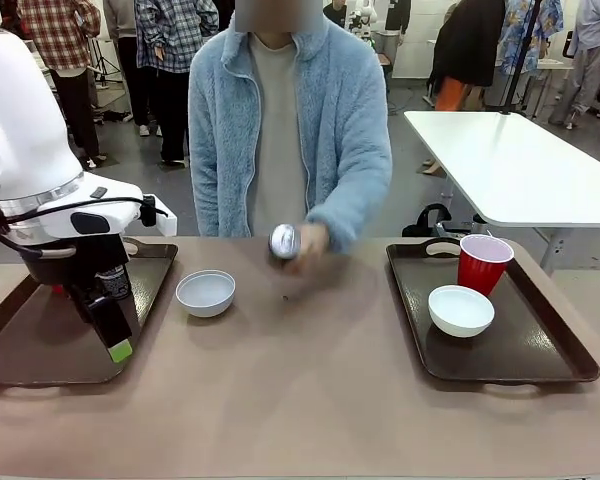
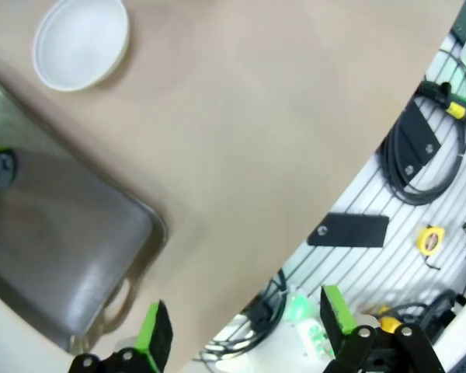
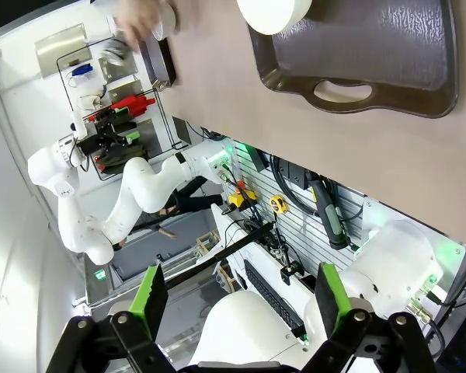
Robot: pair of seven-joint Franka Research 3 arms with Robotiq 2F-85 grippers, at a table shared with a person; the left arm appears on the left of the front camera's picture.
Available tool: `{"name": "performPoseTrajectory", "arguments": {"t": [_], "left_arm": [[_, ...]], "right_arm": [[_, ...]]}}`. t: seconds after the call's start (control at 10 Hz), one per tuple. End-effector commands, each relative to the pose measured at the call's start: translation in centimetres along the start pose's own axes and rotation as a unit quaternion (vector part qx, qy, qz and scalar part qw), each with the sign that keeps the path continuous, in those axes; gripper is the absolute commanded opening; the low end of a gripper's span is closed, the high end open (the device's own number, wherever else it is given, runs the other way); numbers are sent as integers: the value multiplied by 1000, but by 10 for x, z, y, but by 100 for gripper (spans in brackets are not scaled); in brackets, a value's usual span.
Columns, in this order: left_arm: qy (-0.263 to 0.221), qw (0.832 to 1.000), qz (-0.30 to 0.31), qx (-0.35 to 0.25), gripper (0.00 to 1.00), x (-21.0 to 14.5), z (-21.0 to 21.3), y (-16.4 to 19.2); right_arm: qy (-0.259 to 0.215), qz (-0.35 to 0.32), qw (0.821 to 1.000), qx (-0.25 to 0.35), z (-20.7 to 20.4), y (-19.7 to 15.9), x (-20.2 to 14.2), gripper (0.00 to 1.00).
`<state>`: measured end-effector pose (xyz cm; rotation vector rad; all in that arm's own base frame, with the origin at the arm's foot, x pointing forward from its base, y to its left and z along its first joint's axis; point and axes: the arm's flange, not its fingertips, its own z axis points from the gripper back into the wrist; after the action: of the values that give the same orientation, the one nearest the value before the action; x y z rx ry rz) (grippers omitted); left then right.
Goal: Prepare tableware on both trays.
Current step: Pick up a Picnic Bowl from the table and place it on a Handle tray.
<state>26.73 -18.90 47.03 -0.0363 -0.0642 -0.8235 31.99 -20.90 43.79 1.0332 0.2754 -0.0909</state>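
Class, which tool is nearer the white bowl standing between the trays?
Left. The left tool hangs over the left tray, beside the bowl; the right tool sits back beyond the right tray.

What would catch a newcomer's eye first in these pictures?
Probably the person's hand at the far middle of the table, holding a blurred can. Next, the red cup beside a white bowl on the right tray. The white left arm hangs over the left tray, left gripper open, with another bowl on the table beside it.
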Motion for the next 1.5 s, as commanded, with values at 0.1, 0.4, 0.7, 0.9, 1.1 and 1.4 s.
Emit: {"name": "performPoseTrajectory", "arguments": {"t": [0.1,0.4,0.7,0.9,1.1,1.4], "left_arm": [[-6,1000,13,11,100,0,-11,6],[-25,993,93,68,100,46,-14,26],[-16,981,182,65,100,114,-38,66],[-17,963,260,65,100,145,-62,96],[-9,964,257,66,100,151,-62,109],[-15,967,251,47,100,147,-72,115]], "right_arm": [[0,2,1000,3,1,1,-1,100],[0,2,1000,3,1,1,-1,100],[0,2,1000,3,1,1,-1,100],[0,2,1000,3,1,1,-1,100],[0,2,1000,3,1,1,-1,100],[0,2,1000,3,1,1,-1,100]]}}
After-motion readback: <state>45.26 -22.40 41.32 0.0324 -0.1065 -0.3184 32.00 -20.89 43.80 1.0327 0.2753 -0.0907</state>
